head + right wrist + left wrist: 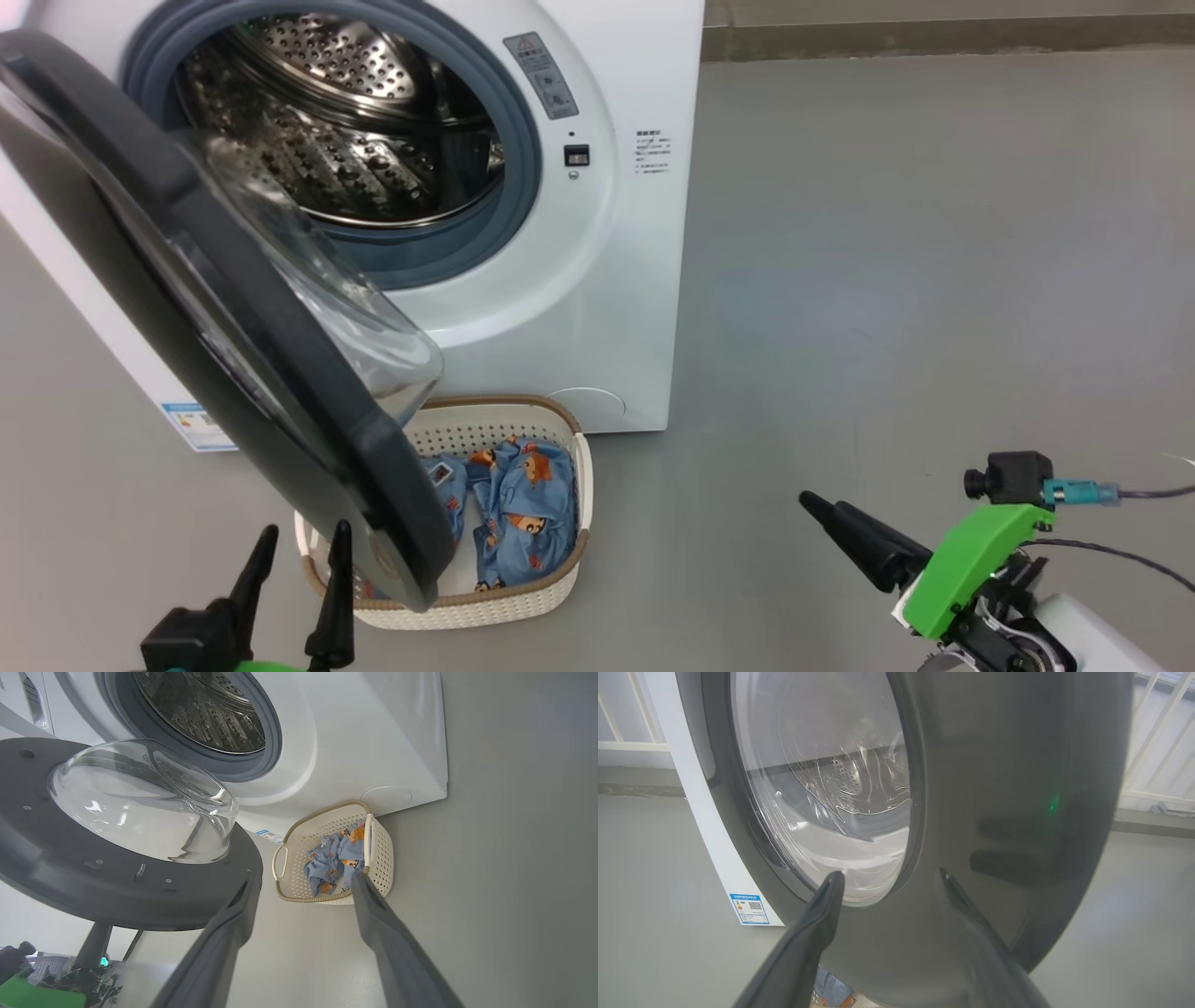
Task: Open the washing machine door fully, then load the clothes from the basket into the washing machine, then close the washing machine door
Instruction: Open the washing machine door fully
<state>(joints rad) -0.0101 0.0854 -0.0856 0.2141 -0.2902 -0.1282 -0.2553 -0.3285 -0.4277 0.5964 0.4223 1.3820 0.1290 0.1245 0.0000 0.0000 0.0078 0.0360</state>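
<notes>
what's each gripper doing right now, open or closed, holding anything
Left gripper: open, holding nothing, right by the washing machine door.
Right gripper: open, holding nothing.

Bright, even, diffuse light; shadows soft. Pale sheen on floor (887, 280). Small highlights sparkle on steel drum (345, 121). White glare streaks on glass bowl (140, 798) left of right gripper (306, 875) jaws. Glossy washing machine door (1017, 812) ahead of left gripper (891, 872) jaws mirrors dim finger shapes, green glint up and right of jaws. Both wrist views: strong wide-angle bending at edges; finger bases soft, out of focus near bottom edge. Far right of left jaws, railing (1157, 742) washed out.
</notes>
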